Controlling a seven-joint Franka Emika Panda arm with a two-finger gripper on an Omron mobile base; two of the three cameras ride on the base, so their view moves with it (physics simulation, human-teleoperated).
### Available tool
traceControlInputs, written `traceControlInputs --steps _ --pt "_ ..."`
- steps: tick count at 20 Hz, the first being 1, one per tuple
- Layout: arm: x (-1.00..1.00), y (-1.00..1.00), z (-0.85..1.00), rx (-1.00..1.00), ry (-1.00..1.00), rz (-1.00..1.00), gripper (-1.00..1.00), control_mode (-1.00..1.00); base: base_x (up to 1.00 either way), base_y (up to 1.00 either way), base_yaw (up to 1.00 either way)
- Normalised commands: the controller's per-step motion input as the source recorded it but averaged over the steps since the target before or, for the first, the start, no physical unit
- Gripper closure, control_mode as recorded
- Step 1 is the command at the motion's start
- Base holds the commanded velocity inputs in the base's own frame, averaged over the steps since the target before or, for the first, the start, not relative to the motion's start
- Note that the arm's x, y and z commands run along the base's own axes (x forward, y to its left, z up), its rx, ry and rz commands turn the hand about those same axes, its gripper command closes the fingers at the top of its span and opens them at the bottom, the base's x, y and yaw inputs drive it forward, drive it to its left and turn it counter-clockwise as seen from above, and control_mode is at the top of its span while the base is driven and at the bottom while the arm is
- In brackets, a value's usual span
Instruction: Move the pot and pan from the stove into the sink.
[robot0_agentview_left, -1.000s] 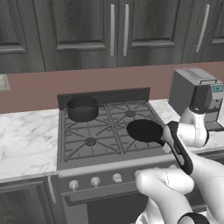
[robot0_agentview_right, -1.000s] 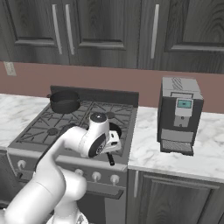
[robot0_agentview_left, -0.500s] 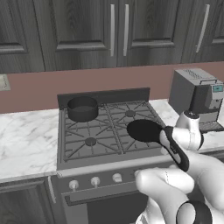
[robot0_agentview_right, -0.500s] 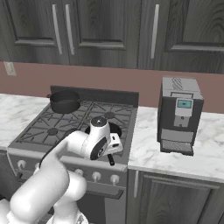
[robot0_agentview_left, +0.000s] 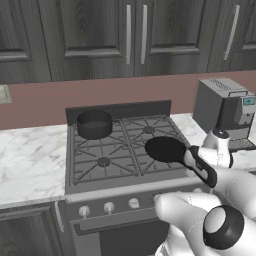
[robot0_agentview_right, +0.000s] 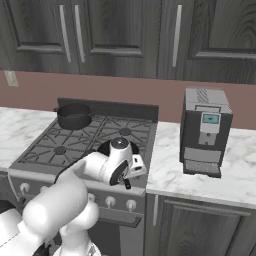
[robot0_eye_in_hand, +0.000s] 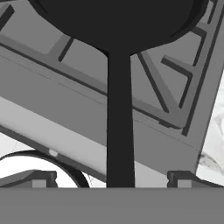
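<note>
Flat black frying pan (robot0_agentview_left: 165, 149) on dark gas stove (robot0_agentview_left: 100, 165), front right burner. Gripper (robot0_eye_in_hand: 112, 179) spread wide, straddling long handle (robot0_eye_in_hand: 119, 122), unclamped. Risk: far-end grip lets pan tilt. Grey pot (robot0_agentview_left: 93, 123) rear left.

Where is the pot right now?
The pot sits on the stove's back-left burner in the left base view, by the backsplash, diagonally across from the pan at front right.

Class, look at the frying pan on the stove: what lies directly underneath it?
The pan rests on the black grate of the stove, at the front right. Its long handle juts past the stove's front edge. The burner beneath is covered by the pan.
</note>
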Motion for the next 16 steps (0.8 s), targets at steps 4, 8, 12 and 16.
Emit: traceControlInputs --steps 4,8,12,16 --pt "0.01 -0.05 -0.01 0.0 0.0 0.0 -1.0 -1.0 0.0 0.0 0.0" --pt "0.0 0.0 0.0 0.0 0.0 0.0 -1.0 -1.0 0.0 0.0 0.0" --pt "0.0 0.0 -0.09 0.0 0.0 0.0 -1.0 -1.0 0.0 0.0 0.0" --pt "0.0 0.0 -0.24 -0.02 0.0 0.0 -1.0 -1.0 0.0 0.0 0.0"
